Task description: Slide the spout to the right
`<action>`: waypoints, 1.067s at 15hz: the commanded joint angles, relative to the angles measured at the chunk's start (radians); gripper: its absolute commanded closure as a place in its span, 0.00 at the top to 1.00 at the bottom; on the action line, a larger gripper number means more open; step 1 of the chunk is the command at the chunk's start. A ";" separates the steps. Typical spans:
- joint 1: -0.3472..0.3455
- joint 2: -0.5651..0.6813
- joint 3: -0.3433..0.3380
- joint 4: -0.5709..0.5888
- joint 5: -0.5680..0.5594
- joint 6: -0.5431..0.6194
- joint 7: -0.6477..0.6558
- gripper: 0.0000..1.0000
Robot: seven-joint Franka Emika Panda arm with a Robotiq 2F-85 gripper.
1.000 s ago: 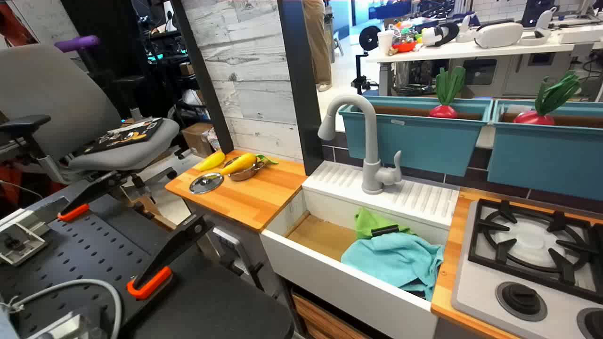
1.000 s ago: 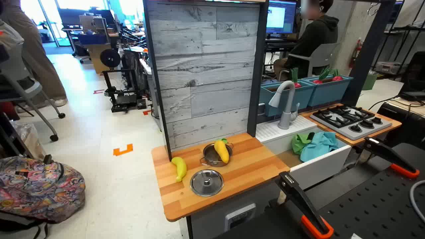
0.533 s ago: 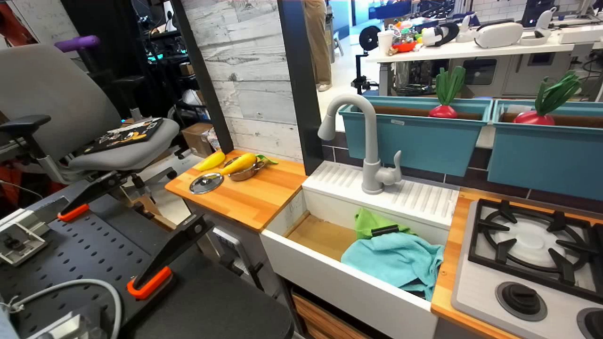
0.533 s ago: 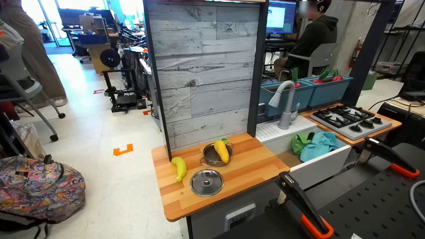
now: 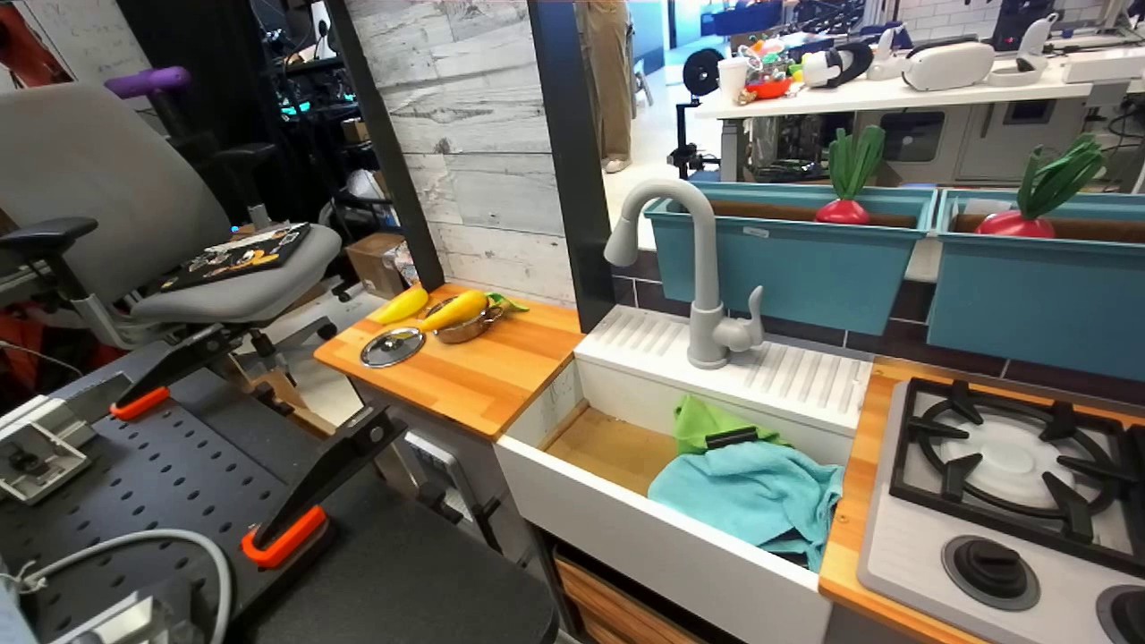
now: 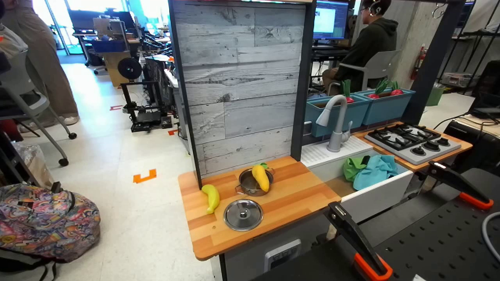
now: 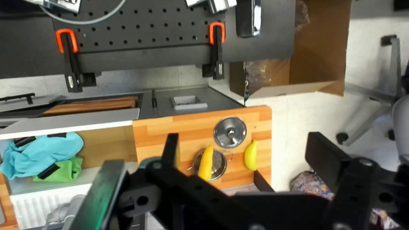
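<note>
Gripper (image 7: 235, 155): fingers (image 7: 321, 156) spread, nothing held — presumably spaced for a push; spout (image 5: 705, 259): upright beyond the worktop's (image 5: 501, 368) rear right corner in both exterior views, hooked end turned toward it — hence, probably, the rightward slide.

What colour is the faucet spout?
Plain grey; the faucet spout shows best in an exterior view.
</note>
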State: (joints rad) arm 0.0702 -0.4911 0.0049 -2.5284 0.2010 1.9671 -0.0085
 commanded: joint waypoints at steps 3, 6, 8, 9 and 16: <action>-0.046 0.263 -0.072 0.123 0.122 0.283 -0.003 1.00; -0.057 0.426 -0.095 0.214 0.215 0.423 0.000 1.00; -0.070 0.531 -0.098 0.281 0.269 0.479 0.000 1.00; -0.081 0.578 -0.097 0.311 0.289 0.498 -0.002 1.00; -0.186 0.775 -0.086 0.448 0.334 0.582 0.014 1.00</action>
State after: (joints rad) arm -0.0704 0.2158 -0.0929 -2.1442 0.5057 2.5235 -0.0056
